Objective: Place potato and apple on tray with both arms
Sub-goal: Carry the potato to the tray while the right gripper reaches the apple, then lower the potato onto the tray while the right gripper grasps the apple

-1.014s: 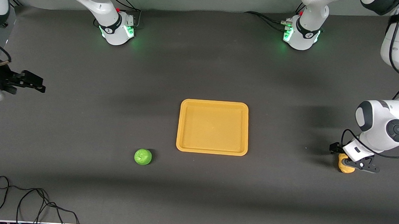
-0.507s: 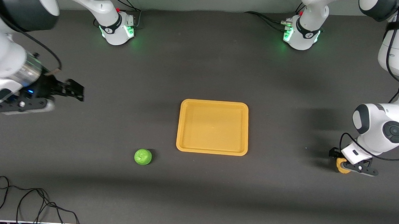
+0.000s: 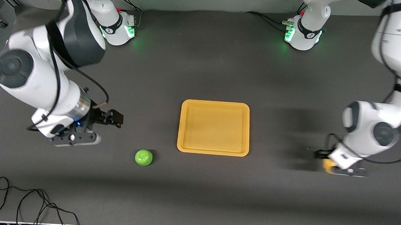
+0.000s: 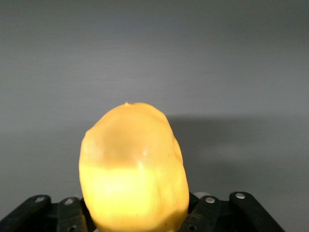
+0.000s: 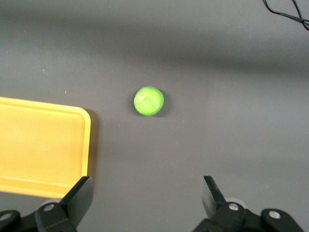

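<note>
The potato is a yellow-orange lump gripped by my left gripper, low over the table at the left arm's end, well apart from the tray. It fills the left wrist view between the fingers. The green apple lies on the table near the tray's front corner at the right arm's side, also in the right wrist view. My right gripper is open and empty over the table, apart from the apple; it shows in its own view. The orange-yellow tray sits mid-table with nothing on it; its corner shows.
A black cable loops on the table at the front corner on the right arm's side and shows in the right wrist view. The arm bases stand along the table's back edge.
My right arm has swung in from the table's end toward the apple, gripper open. My left gripper has moved toward the tray with the potato in it.
</note>
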